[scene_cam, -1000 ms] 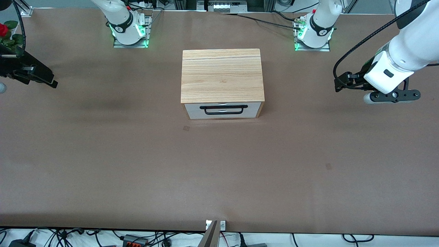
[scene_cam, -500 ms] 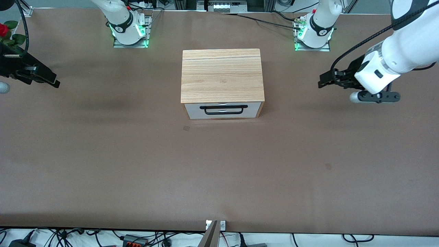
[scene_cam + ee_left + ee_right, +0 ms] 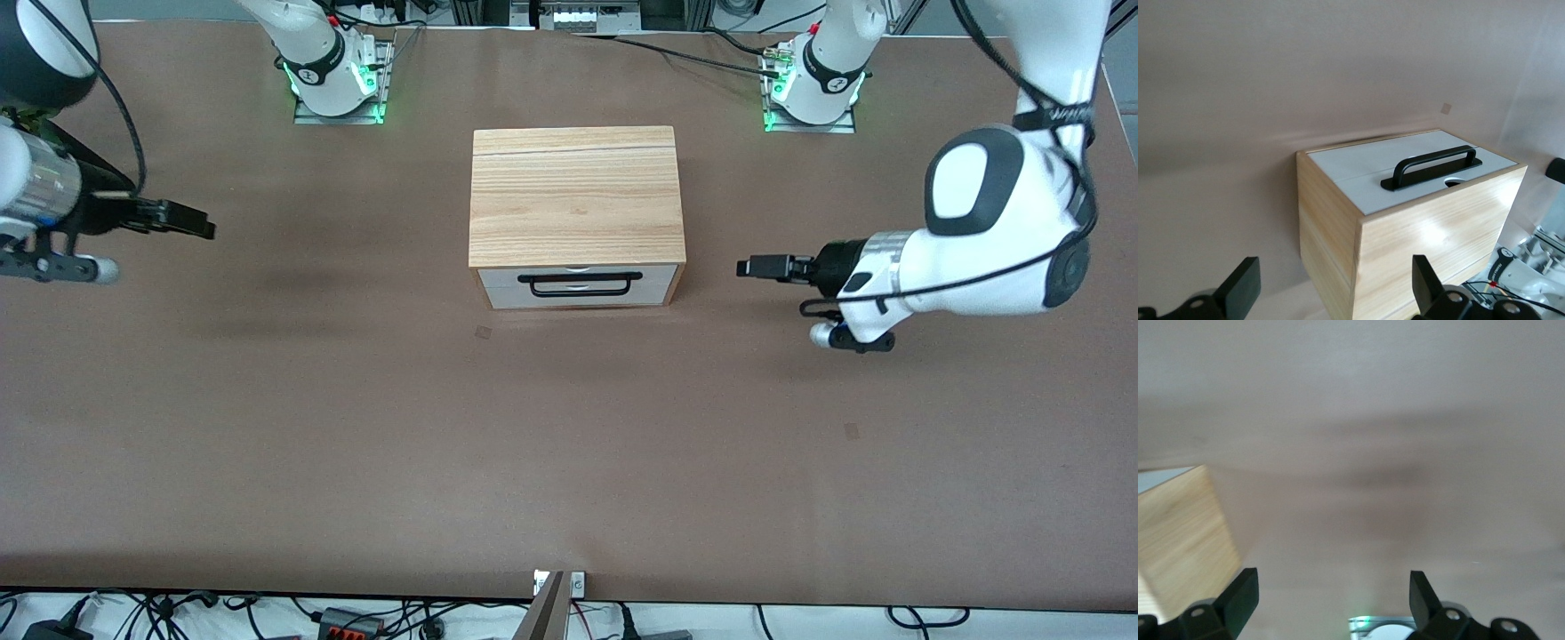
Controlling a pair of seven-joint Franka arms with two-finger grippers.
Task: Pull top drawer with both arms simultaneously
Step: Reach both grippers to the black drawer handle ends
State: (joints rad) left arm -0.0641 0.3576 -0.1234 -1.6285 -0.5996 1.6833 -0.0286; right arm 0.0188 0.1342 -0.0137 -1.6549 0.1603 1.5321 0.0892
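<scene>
The light-wood box stands mid-table. Its top drawer is closed, with a white front and a black bar handle. My left gripper is open and empty, high beside the box at the left arm's end, about in line with the drawer front, fingers pointing at the box with a gap between. My right gripper is open and empty, well away from the box toward the right arm's end. The left wrist view shows the drawer front, the handle and my open left gripper. The right wrist view shows my open right gripper and a box corner.
The two arm bases stand with green lights at the table's edge farthest from the front camera. A small metal bracket and cables lie at the table's nearest edge. The lower white drawer sits under the top one.
My left arm has swung down and in from the table's end, its gripper now close beside the box. My right gripper has come a little toward the box. The drawer has not moved.
</scene>
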